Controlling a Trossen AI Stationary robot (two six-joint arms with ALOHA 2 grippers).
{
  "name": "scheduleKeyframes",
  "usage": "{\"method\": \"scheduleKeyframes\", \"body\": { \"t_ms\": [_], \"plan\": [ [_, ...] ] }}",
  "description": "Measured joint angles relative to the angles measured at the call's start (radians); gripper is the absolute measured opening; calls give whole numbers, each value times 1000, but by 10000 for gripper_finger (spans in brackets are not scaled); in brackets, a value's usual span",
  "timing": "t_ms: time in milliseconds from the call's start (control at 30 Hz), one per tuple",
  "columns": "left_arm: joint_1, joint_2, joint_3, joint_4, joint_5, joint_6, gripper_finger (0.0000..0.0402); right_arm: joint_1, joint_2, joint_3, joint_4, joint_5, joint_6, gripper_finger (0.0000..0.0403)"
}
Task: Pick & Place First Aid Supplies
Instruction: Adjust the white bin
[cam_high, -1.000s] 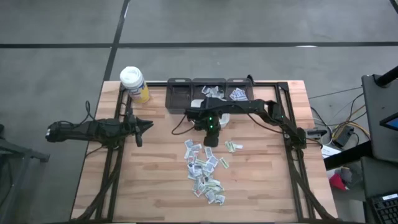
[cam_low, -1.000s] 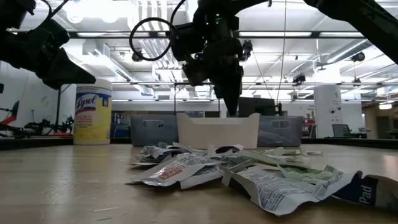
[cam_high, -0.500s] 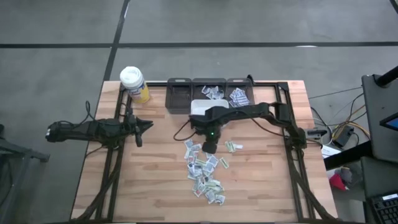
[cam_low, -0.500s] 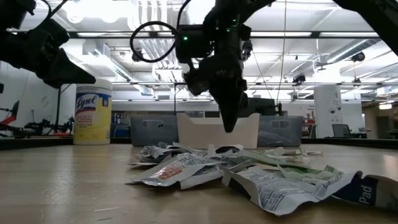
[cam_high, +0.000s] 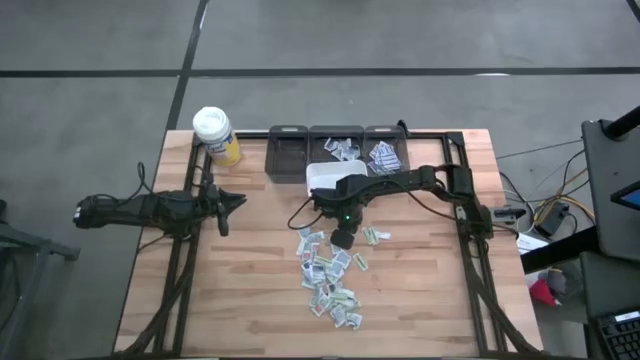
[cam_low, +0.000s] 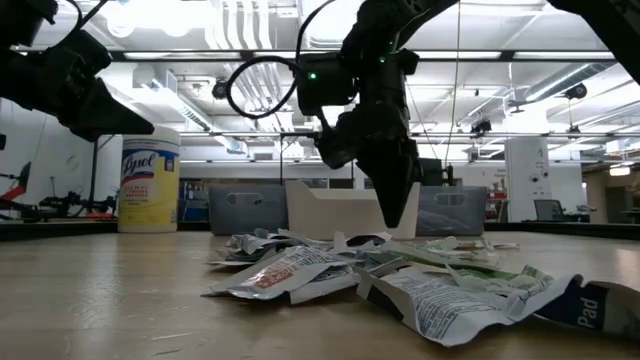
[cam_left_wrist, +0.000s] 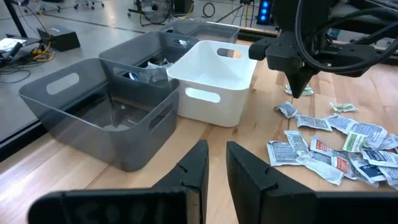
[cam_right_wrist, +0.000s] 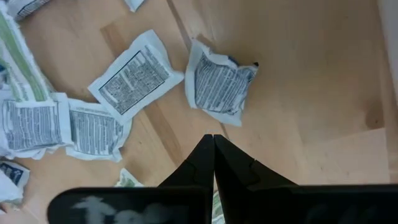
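The first aid supplies (cam_high: 330, 272) are several small flat paper packets strewn flat on the wooden table, a little right of its middle. They also show in the low view (cam_low: 400, 275) and the left wrist view (cam_left_wrist: 329, 140). My right gripper (cam_high: 342, 238) is shut with nothing in it. It points down and hangs just above the far end of the heap (cam_low: 395, 222). Below its tips (cam_right_wrist: 213, 138) lies one crumpled packet (cam_right_wrist: 221, 84). My left gripper (cam_high: 238, 200) waits at the table's left, its fingers a narrow gap apart (cam_left_wrist: 216, 158) and empty.
A white bin (cam_high: 322, 172) stands just beyond the heap. Behind it, three grey bins (cam_high: 290, 155) line the far edge, and two of them hold packets. A yellow bottle with a white lid (cam_high: 215, 135) stands at the far left corner. Bare wood lies left of the heap.
My right gripper has come down and toward the table's near edge, from in front of the white bin to just above the far end of the heap. It has rolled about its own axis and stayed shut. The packets have not moved.
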Motion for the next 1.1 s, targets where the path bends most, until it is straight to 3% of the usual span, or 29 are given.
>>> {"method": "scheduleKeyframes", "body": {
  "t_ms": [533, 867, 967, 1100],
  "plan": [
    [0, 0, 0, 0, 0, -1, 53, 12, -25, 2, 19, 8, 42, 8],
    [0, 0, 0, 1, 0, -1, 53, 21, -29, 4, 326, 122, -33, 8],
    [0, 0, 0, 1, 0, 0, 53, 9, -29, 4, 378, 187, -38, 8],
    [0, 0, 0, 1, 0, 0, 53, -13, -28, 7, 384, 200, -42, 8]
  ]
}}
